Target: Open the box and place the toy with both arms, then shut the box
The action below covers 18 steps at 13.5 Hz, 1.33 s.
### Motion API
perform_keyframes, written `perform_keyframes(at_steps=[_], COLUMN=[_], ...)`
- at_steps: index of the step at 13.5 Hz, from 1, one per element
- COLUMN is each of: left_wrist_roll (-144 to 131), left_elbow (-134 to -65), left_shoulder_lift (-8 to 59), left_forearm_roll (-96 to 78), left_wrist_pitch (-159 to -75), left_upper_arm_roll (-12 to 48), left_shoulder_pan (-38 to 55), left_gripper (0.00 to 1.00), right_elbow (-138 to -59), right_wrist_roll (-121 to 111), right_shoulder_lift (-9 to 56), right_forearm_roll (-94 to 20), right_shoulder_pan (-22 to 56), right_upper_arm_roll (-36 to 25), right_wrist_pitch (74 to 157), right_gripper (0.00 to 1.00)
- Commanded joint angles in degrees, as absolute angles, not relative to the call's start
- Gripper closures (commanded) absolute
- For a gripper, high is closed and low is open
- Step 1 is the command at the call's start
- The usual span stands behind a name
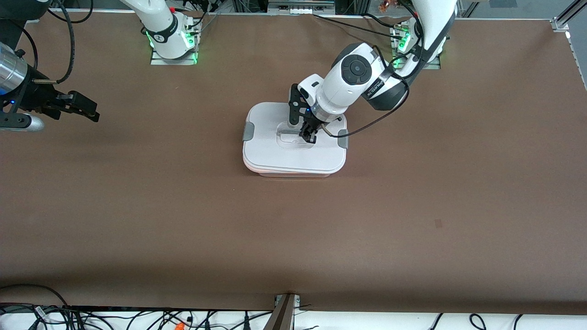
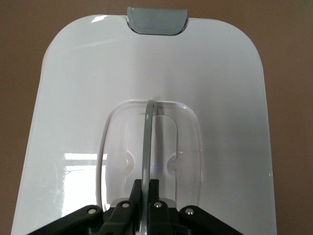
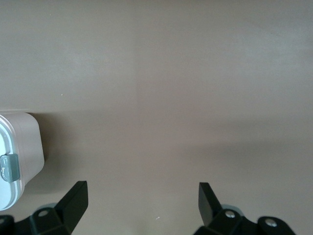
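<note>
Left gripper clamped on box lid handle; right gripper wide open.

2 white arms, dark grey joints, black cables, black tools, green base lights, possibly status LEDs

One box sits on the brown surface, wearing one white lid with one grey handle. Two grey clips show, one at each end. Two arms, two grippers: left gripper and right gripper.
</note>
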<state>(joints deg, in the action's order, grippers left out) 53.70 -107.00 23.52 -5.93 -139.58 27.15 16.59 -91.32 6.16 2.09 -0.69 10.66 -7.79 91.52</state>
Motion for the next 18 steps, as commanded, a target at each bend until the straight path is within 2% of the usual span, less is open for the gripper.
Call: perform_keyframes(at_steps=[1, 6, 18], left_wrist_roll=[53.09, 53.09, 49.92], left_elbow=[-108.81, -108.54, -107.76], left_shoulder_lift=[23.38, 22.85, 22.94], left_forearm_roll=[-3.87, -3.87, -3.87], left_wrist_pitch=[-139.57, -137.11, -137.81], left_upper_arm_roll=[26.72, 26.63, 27.16], left_shoulder_pan=[15.73, 15.12, 15.91], left_gripper=[1.0, 1.0, 1.0], right_elbow=[-90.44, -90.44, -90.44], right_wrist_roll=[6.77, 6.77, 6.68], right_shoulder_lift=[2.2, 2.28, 2.28], right_forearm_roll=[-1.93, -1.93, -1.93], right_shoulder_pan=[10.55, 10.55, 10.55], right_upper_arm_roll=[-8.0, -8.0, -8.09], right_wrist_pitch=[90.7, 90.7, 90.7], right_gripper=[0.0, 0.0, 0.0])
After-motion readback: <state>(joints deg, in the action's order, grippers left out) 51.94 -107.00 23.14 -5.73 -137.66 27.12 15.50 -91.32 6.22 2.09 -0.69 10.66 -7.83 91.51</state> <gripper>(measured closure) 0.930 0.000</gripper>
